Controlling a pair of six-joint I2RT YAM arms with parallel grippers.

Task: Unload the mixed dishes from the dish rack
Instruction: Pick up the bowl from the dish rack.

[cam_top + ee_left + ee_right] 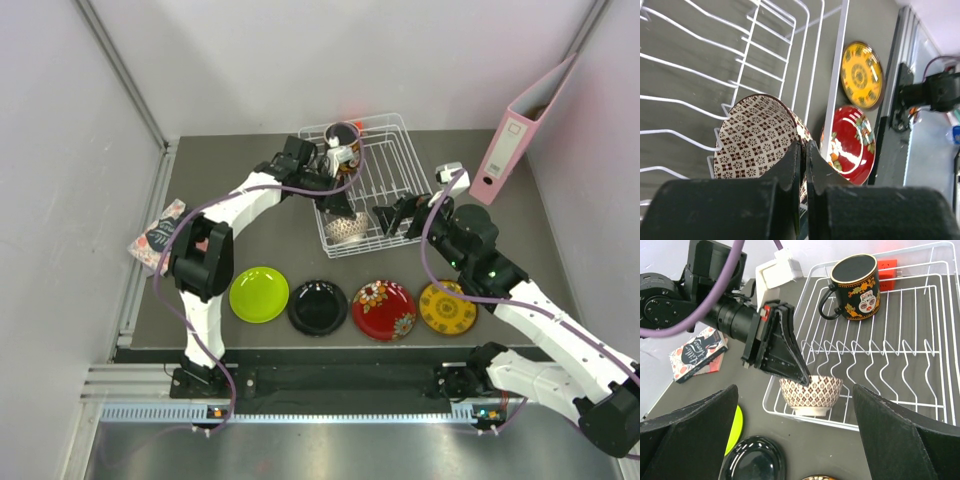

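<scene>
The white wire dish rack (385,160) holds the beige lattice bowl (346,230) in its near left corner and the dark mug (342,140) at its far left. My left gripper (338,208) is shut on the bowl's rim; in the left wrist view its fingers (795,155) pinch the bowl (752,140). In the right wrist view the left gripper (809,381) grips the bowl (811,394), which still rests in the rack (880,355). My right gripper (382,221) is open and empty just right of the bowl. The green (259,294), black (318,307), red (384,309) and yellow (447,307) plates lie on the table.
A pink ring binder (525,125) leans at the back right. A small booklet (160,235) lies at the table's left edge. The mug (856,287) stands upright in the rack's far corner. The plates form a row in front of the rack.
</scene>
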